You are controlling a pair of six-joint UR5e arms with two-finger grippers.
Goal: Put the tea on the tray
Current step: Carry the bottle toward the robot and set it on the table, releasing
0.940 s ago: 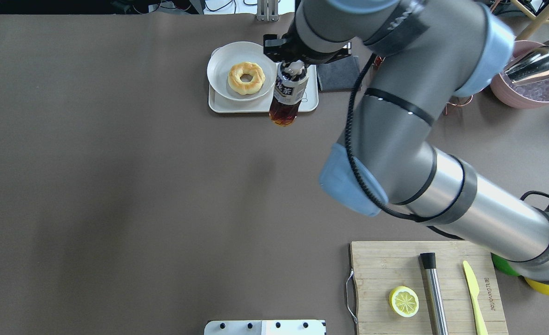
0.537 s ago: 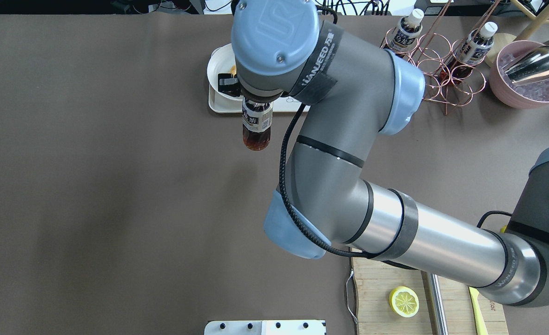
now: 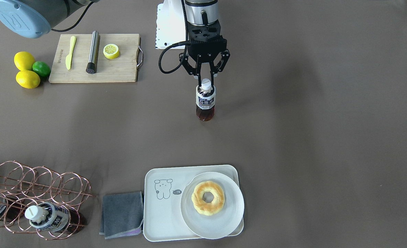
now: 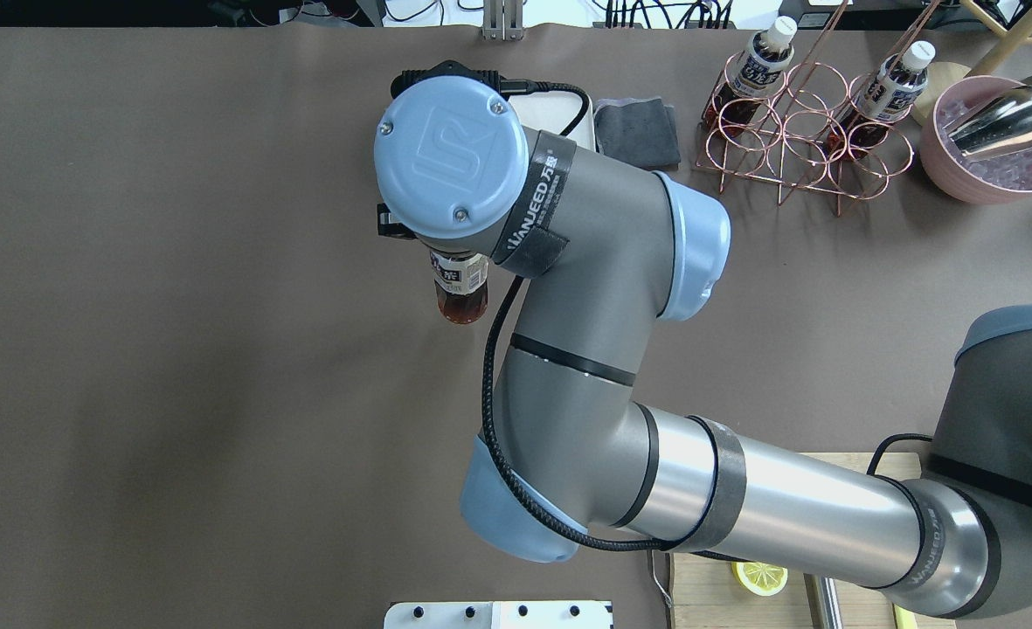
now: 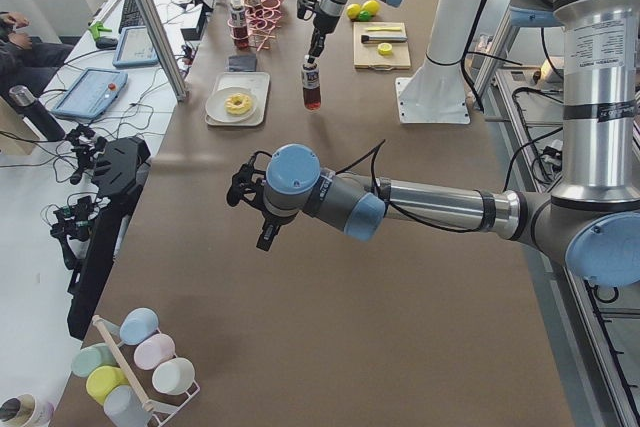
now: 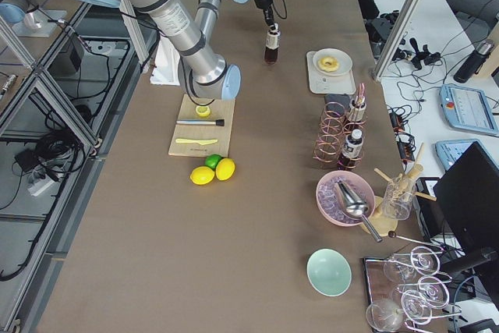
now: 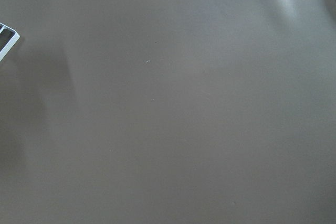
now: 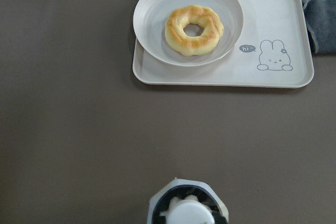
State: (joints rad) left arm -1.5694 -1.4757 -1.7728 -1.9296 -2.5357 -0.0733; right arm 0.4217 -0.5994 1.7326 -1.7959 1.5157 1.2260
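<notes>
Right pincer [image 3: 206,78]: fingers are drawn in narrow and clamped on the white cap of the tea bottle [image 3: 205,101]. The bottle is held upright in the upper centre of the front-facing frame, over bare table [image 3: 293,120]. Whether its base touches the table cannot be told. In the overhead view only the bottle's lower part is seen, below the wrist, left of centre.

Tray [image 3: 162,220]: noted at the bottom centre of the front-facing frame, well apart from the bottle. A white plate [image 3: 224,225] is seated on the tray's right part, with a doughnut [image 3: 208,198] on it. The rabbit drawing on the tray's left part is uncovered. A grey cloth [image 3: 122,213] is laid just beside the tray's left edge.

Wire rack [image 3: 34,193]: lower left corner of the same frame, with spare bottles [image 3: 46,217] lodged in it.

Left pincer [image 5: 264,235]: seen only in the left side view, mid-frame, above the table. Whether it is open or closed cannot be told. In the left wrist view only table surface is recorded.
</notes>
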